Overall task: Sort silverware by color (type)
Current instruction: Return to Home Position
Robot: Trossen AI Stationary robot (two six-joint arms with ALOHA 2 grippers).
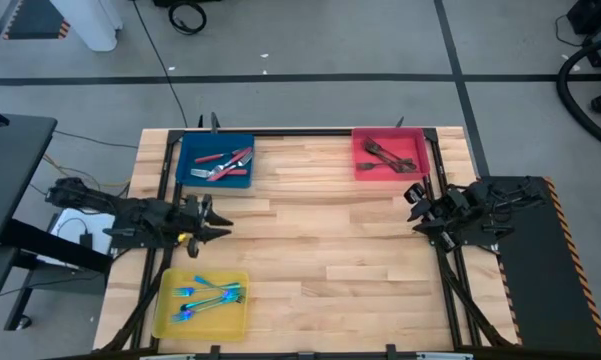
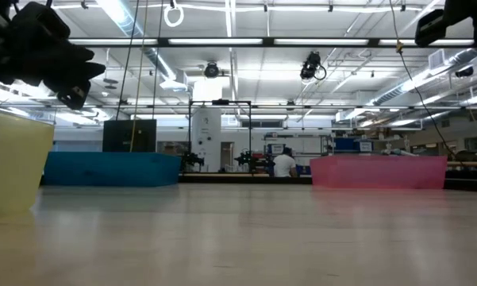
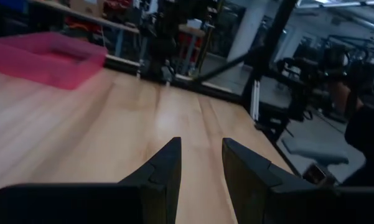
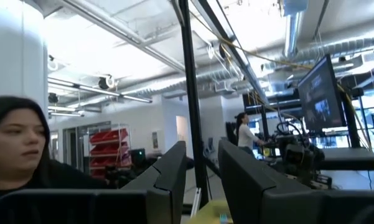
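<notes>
The silverware lies sorted in three trays. Red-handled pieces point(image 1: 225, 161) are in the blue tray point(image 1: 189, 176) at the far left. Dark grey metal pieces point(image 1: 385, 155) are in the red tray point(image 1: 361, 170) at the far right. Shiny blue-cyan pieces point(image 1: 208, 297) are in the yellow tray point(image 1: 165, 318) at the near left. My left gripper point(image 1: 223, 224) stands open at the table's left edge, above the wood, pointing right; nothing is between its fingers point(image 3: 201, 144). My right gripper point(image 1: 416, 207) stands open at the right edge, tipped upward, also with nothing between its fingers point(image 4: 202, 148).
The bare wooden tabletop point(image 1: 320, 240) stretches between the two arms. A dark frame runs along the table's edges point(image 1: 300, 130). In the low view the yellow tray point(image 2: 12, 159), blue tray point(image 2: 111, 168) and red tray point(image 2: 378, 171) stand on the table. A person point(image 4: 18, 149) shows beyond the table.
</notes>
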